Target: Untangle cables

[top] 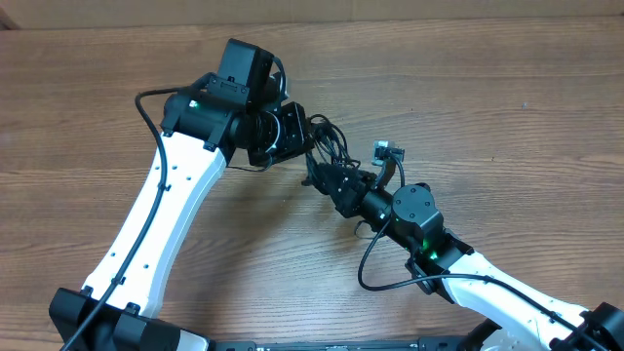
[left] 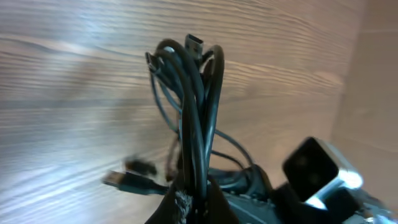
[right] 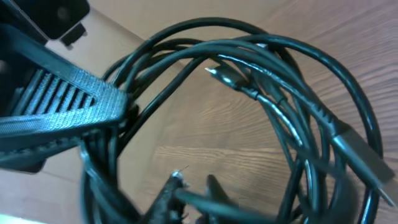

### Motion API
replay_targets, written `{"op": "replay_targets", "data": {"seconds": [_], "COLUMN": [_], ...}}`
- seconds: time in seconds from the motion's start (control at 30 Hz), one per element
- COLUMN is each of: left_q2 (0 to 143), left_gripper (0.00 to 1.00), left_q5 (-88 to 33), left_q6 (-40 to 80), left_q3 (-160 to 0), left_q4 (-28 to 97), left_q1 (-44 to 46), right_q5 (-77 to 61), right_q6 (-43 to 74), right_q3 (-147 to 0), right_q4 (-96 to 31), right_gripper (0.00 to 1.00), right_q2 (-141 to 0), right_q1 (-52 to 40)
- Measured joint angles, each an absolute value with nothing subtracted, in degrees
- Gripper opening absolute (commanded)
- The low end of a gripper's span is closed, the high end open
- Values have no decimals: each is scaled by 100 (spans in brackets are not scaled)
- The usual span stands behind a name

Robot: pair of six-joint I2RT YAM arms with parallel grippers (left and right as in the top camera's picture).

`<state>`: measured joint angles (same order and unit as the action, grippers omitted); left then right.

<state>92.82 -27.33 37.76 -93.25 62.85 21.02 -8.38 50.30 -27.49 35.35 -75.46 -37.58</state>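
Observation:
The cables (top: 333, 142) form a tangled bunch of thin black cords in the middle of the table, between both grippers. My left gripper (top: 308, 142) is shut on the bunch; in the left wrist view its fingertips (left: 177, 208) clamp several strands of the cables (left: 194, 106), which loop upward, and a plug end (left: 122, 180) hangs to the left. My right gripper (top: 328, 181) reaches into the loops from below. In the right wrist view its jaws (right: 194, 186) stand slightly apart, with one strand of the cables (right: 273, 74) lying across the gap. The left gripper's ribbed finger (right: 62, 115) pinches the cords at left.
The wooden table (top: 507, 88) spreads out all around the bunch. The right wrist camera (top: 388, 151) stands just right of the cables and shows as a black block (left: 314, 167) in the left wrist view. The arms' own thick wires (top: 375, 273) run along both arms.

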Motion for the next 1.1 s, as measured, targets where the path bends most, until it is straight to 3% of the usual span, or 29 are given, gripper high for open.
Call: {"op": "replay_targets", "data": {"seconds": [0.03, 0.1, 0.17, 0.5, 0.67, 0.8, 0.87, 0.9, 0.93, 1.03, 1.1], "left_q2": [9282, 9282, 9282, 9279, 9279, 9279, 9279, 9279, 9279, 9279, 9279], "left_gripper": [4, 4, 4, 14, 11, 5, 8, 14, 26, 74, 86], "left_q5": [-2797, -2899, -2961, -2403, -2200, -1981, -1767, -1675, -1584, -1402, -1321], "left_q6": [3804, 3868, 3911, 5695, 6729, 6836, 6593, 6429, 6235, 5660, 5422], "left_q3": [-9325, -9325, -9325, -9325, -9325, -9327, -9325, -9325, -9325, -9327, -9325], "left_q4": [6283, 6289, 6292, 6536, 6534, 6554, 6556, 6560, 6567, 6700, 6858], "left_q1": [2102, 2102, 2099, 1977, 1706, 1608, 1597, 1597, 1597, 1597, 1603], "right_q5": [-810, -764, -751, -1914, -2342, -2484, -2532, -2539, -2550, -2565, -2576], "right_q6": [5000, 4890, 4818, 4644, 4646, 4659, 4668, 4668, 4663, 4569, 4462], "right_q3": [-2749, -2749, -2749, -2766, -2786, -2783, -2783, -2783, -2783, -2783, -2783], "right_q4": [3535, 3511, 3483, 2936, 1671, 1116, 1004, 980, 978, 978, 978], "right_gripper": [33, 70, 100, 100, 100, 100, 100, 100, 100, 100, 100], "right_q2": [-7544, -7546, -7550, -6897, -6711, -6713, -6713, -6713, -6713, -6713, -6713], "right_q1": [-3754, -3747, -3717, -2897, -2735, -2738, -2738, -2738, -2735, -2718, -2637]}}
